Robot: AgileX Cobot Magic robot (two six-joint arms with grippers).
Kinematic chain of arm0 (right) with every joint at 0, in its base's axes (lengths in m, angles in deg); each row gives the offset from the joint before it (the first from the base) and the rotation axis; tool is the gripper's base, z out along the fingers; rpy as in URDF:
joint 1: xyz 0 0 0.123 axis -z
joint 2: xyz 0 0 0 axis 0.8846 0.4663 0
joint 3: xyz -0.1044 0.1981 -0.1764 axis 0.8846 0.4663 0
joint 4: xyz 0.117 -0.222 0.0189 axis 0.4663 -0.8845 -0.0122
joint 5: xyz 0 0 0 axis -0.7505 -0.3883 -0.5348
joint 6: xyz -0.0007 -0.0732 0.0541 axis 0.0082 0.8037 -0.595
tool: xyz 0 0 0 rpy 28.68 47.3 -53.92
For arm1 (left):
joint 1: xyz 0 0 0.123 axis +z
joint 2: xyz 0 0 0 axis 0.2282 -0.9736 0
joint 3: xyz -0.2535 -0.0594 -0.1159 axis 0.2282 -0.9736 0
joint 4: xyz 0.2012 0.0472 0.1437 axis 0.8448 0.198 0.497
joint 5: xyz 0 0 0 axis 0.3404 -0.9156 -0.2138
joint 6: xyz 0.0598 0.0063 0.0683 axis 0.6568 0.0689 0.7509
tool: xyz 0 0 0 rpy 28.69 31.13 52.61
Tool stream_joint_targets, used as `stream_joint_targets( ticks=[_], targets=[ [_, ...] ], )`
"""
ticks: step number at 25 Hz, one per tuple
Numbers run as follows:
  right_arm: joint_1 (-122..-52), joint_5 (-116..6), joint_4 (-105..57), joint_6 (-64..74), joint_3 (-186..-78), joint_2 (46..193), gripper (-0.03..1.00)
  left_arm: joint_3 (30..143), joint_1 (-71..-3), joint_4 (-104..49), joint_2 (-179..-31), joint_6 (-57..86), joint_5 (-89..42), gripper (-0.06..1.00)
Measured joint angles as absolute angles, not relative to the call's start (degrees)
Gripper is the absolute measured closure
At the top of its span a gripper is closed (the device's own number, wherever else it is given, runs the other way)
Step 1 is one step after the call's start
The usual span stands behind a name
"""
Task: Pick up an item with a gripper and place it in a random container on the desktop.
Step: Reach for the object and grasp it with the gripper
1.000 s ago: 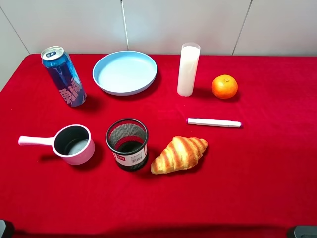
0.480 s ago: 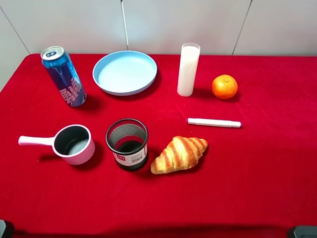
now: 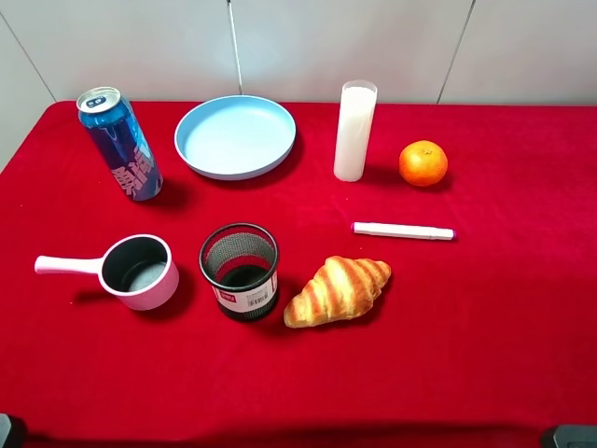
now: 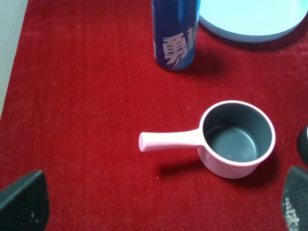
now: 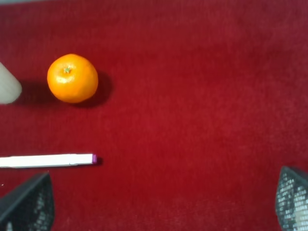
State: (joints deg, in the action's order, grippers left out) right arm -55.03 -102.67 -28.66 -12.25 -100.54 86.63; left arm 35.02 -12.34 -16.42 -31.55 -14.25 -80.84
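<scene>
Both arms are kept raised at the near edge of the desktop (image 3: 522, 308); only dark corners are seen in the high view. The left gripper (image 4: 159, 204) is spread wide with nothing held, the pink pot (image 4: 238, 139) ahead of it. The right gripper (image 5: 159, 202) is likewise spread wide and unladen, the orange (image 5: 72, 78) ahead of it. The orange is set far right, near the white cylinder (image 3: 354, 131) and beyond the white marker (image 3: 403, 231). Bare cloth is seen to its right. The blue plate (image 3: 235, 136) is set far, left of centre.
</scene>
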Motion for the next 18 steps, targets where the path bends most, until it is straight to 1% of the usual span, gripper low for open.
stream_joint_targets(
  ticks=[9, 18],
  targets=[
    [-55.0, -102.8, -26.3, -11.1, -109.8, 103.2, 0.28, 35.0, -12.3, -16.4, -31.5, -14.2, -80.8, -0.01],
    [-55.3, -103.8, -25.0, -10.1, -119.7, 116.4, 0.28, 35.0, -12.3, -16.4, -31.5, -14.2, -80.8, -0.01]
  ],
)
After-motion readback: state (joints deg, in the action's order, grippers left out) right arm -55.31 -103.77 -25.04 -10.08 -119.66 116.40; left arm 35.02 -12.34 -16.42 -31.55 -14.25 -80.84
